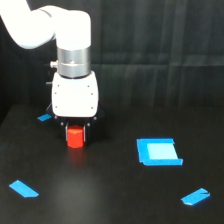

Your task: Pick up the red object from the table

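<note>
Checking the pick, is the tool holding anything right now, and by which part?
The red object sits between the tool's fingers at its upper sides; whether it is clamped or lifted cannot be told.

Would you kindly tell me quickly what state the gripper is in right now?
Gripper: fingers straddle the small bright red-orange block on the matte black table; whether it is clamped shut cannot be told.
</note>
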Available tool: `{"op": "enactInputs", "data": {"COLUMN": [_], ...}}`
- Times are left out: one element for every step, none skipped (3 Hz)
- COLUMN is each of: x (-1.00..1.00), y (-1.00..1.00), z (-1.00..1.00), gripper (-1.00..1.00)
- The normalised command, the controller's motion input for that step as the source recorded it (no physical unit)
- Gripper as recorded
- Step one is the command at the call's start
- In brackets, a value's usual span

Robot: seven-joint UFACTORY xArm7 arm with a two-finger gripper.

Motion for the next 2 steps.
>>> {"op": "enactInputs", "data": {"x": [0.11,0.02], "y": [-0.12,-0.27], "z": [-0.19,0.92], "gripper": [-1.00,-0.97]}}
